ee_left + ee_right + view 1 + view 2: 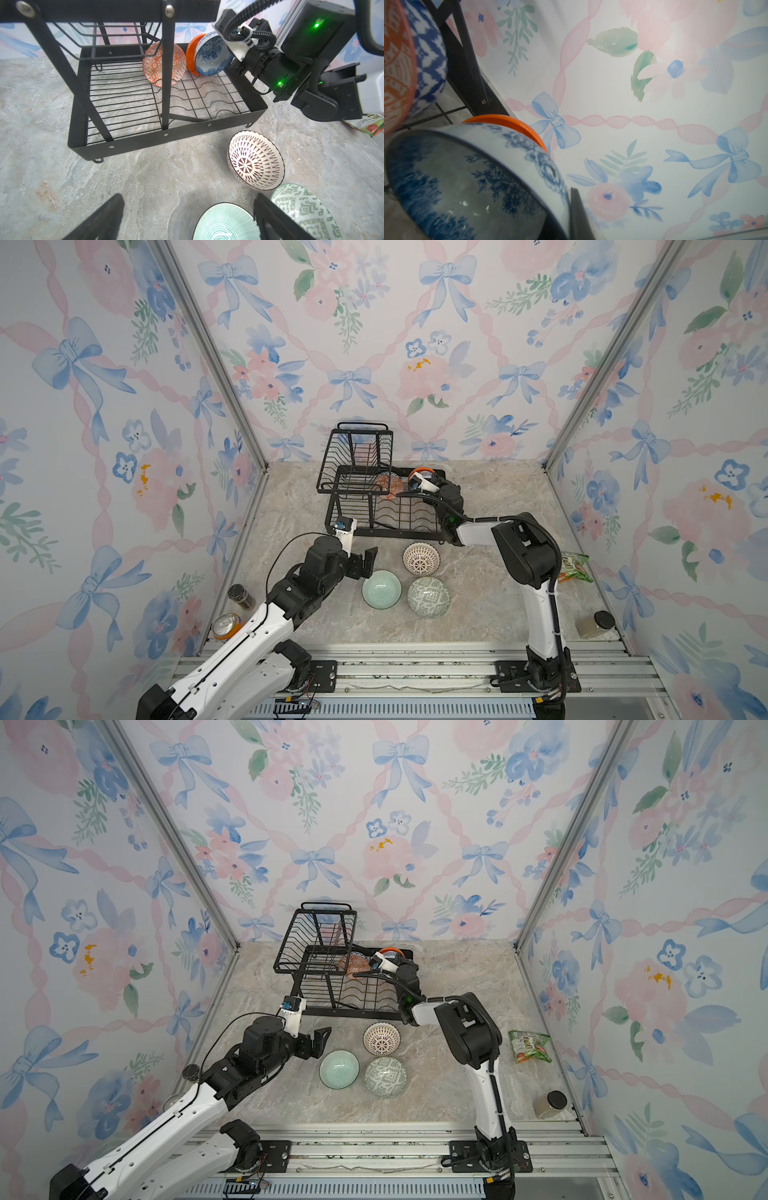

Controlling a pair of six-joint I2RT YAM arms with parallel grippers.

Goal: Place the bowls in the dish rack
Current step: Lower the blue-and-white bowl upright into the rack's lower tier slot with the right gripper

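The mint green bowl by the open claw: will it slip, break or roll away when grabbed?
The mint green bowl looks glazed and shiny, so it may be slippery to pinch. It looks like stiff ceramic, so probably breakable if dropped. It sits upright on its base, so it likely won't roll.

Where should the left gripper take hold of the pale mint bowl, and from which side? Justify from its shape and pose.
Probably pinch the rim of the pale mint bowl on the edge nearest the left gripper, coming down from above, one of the fingers inside, one outside. It sits upright and open, and the grey-green bowl sits close on its opposite side.
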